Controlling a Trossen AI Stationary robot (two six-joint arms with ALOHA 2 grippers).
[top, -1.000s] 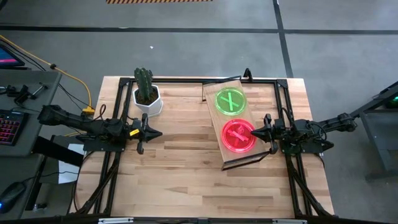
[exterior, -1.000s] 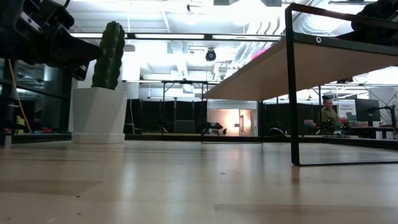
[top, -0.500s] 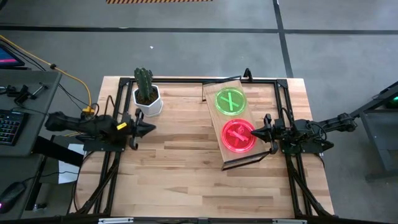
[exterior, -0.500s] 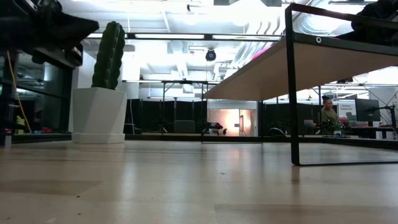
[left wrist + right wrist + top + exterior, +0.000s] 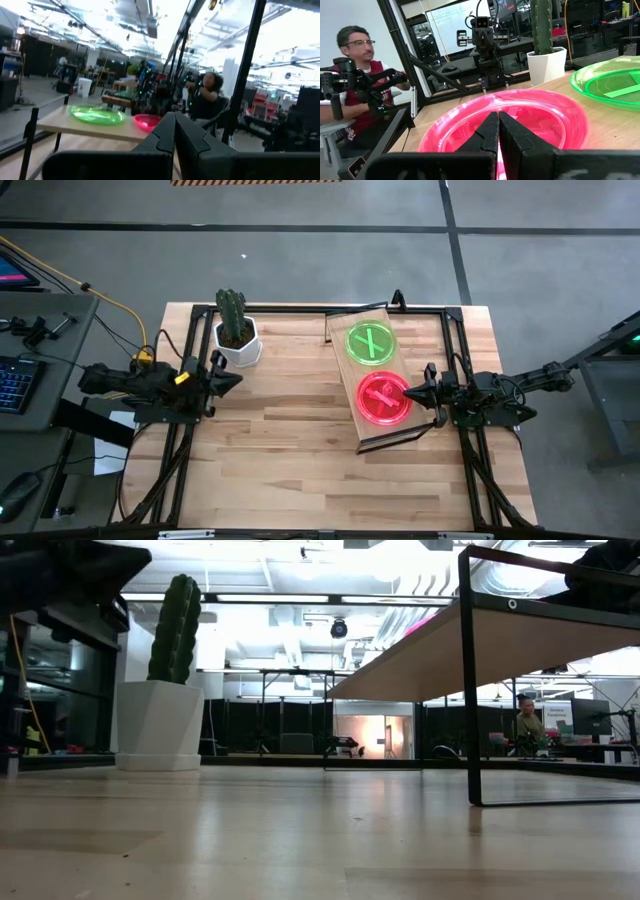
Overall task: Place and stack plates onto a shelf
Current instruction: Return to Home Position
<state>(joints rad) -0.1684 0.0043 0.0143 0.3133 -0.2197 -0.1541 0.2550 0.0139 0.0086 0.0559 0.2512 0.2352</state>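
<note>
The shelf [image 5: 340,325], a light-wood plank on thin black rails, stands slanted at the table's right. A green plate [image 5: 371,343] lies flat on its far half and a pink plate [image 5: 384,398] on its near half, side by side. My right gripper [image 5: 405,393] is shut and points level toward the table's left, with its tip at the pink plate's right rim [image 5: 540,120]. My left gripper [image 5: 237,380] is shut and empty at the table's left, just in front of the cactus pot. In its wrist view [image 5: 175,117] it looks across at both plates. My right gripper's shut fingertips [image 5: 492,122] reach level from the table's right to the pink plate's right rim [image 5: 404,402]. I cannot tell whether they touch it. My left gripper touches nothing.
A cactus in a white pot [image 5: 237,332] stands at the table's far left, close to my left gripper. Bare wooden tabletop [image 5: 290,450] fills the middle and near side. Black frame rails [image 5: 180,430] run along the table's edges. A person [image 5: 355,65] sits beyond the table.
My left gripper has drawn back toward the table's left edge and risen, tipping its fingers upward, and has stayed shut. In the low view it has climbed to the top left corner. The plates and my right gripper have kept still.
</note>
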